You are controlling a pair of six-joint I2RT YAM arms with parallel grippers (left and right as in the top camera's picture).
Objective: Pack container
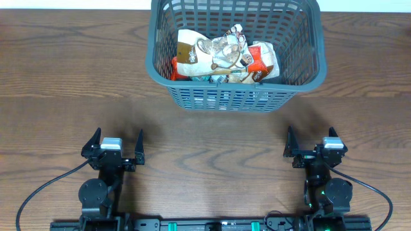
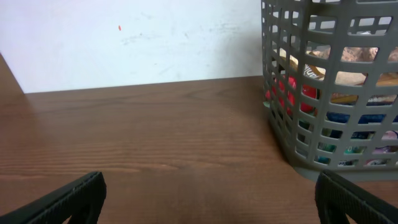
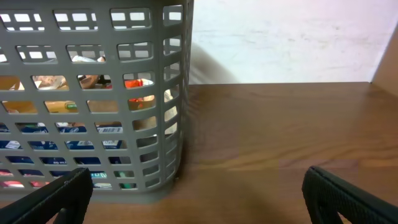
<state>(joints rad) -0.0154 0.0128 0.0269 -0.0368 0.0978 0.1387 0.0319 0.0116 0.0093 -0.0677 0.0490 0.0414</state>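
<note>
Soft, even light from above falls bright on the table (image 1: 64, 96), whose grain is sharp in the overhead view. The container (image 1: 152, 51) throws a faint shadow on its near side, and a clear packet (image 1: 225, 48) inside glints. Both wrist views are softer, with the dark fingers (image 2: 68, 200) blurred at the near corners and a pale sheen on the wood.

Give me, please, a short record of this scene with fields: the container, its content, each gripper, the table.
container: dark grey lattice basket, upright, at the far side of the table
content: several snack packets piled inside, below the rim
left gripper: open, empty, apart from the container
right gripper: open, empty, apart from the container
table: brown wood grain; every packet in view lies inside the container
</note>
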